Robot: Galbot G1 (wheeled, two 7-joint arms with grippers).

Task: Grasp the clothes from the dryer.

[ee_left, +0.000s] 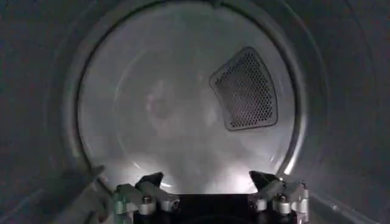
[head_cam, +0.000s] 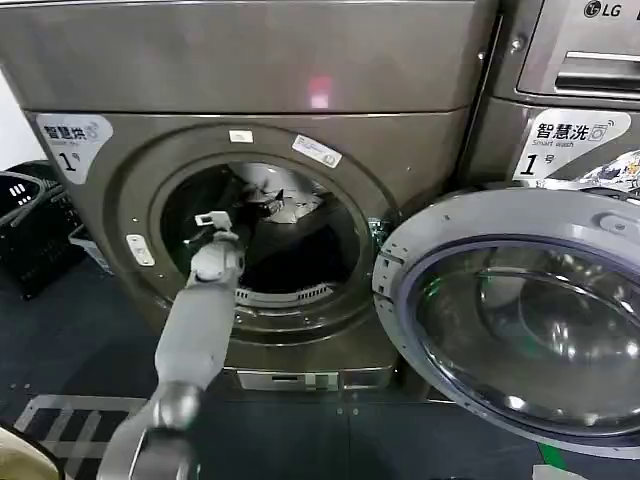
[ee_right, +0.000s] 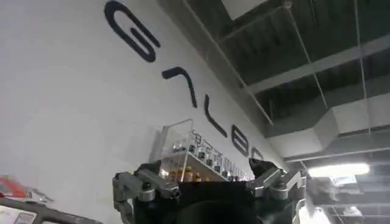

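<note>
The dryer (head_cam: 250,70) is a big grey-brown front-loader, and its round porthole stands uncovered. Inside the drum lie the clothes (head_cam: 287,205), a whitish bundle over dark fabric (head_cam: 300,255). My left arm reaches up into the porthole, and my left gripper (head_cam: 214,219) is well inside the drum, in front of the whitish bundle. In the left wrist view the left gripper (ee_left: 207,179) is open and empty, facing the drum's back wall (ee_left: 164,103). A pale fold of fabric (ee_left: 82,201) shows beside one finger. My right gripper (ee_right: 204,170) is open and empty, pointing at a white lettered wall.
The dryer's door (head_cam: 520,310) hangs open to the right, filling the lower right. An LG machine (head_cam: 585,50) stands at the upper right. A black basket (head_cam: 30,225) sits on the floor at the left. A perforated vent (ee_left: 247,90) is on the drum's back wall.
</note>
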